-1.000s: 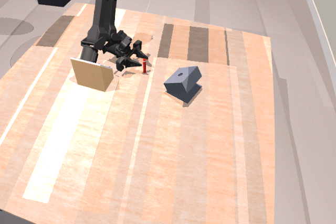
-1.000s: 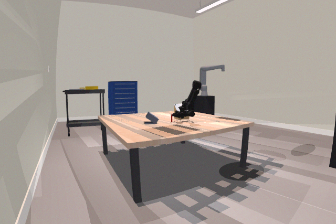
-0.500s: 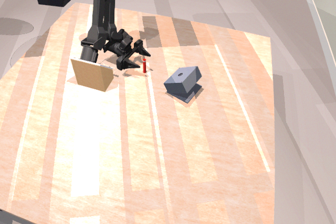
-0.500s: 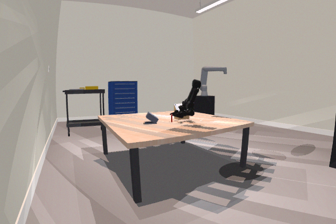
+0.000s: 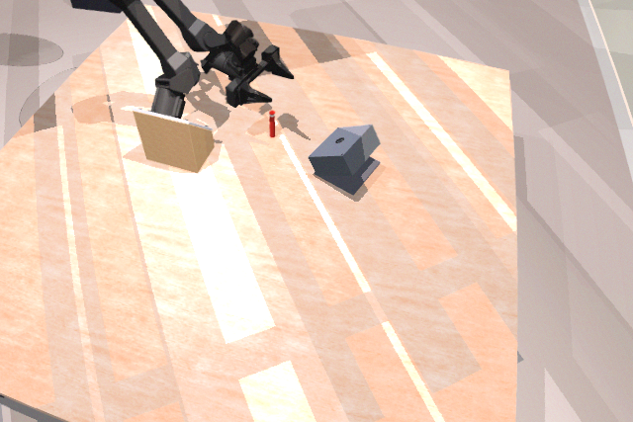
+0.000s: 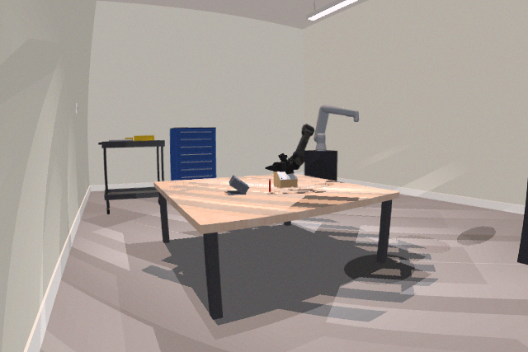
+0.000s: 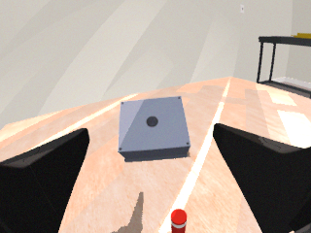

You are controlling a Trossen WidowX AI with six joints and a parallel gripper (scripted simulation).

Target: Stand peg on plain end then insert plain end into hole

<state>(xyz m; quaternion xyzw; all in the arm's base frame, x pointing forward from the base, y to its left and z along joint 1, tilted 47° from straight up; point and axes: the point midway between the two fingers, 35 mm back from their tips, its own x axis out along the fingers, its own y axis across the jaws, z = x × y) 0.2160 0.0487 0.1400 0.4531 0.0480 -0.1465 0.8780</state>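
Peg (image 5: 272,124): red, short, thin cylinder with white band just below its top end. Stands upright on the table (image 5: 357,304) on its plain end, free of contact on all sides.

Panel (image 5: 345,155): grey-blue block with sloped top face, on a flat base of same colour. One small dark round hole (image 5: 338,140) near the middle of the sloped face. Sits on the table, apart from the peg.
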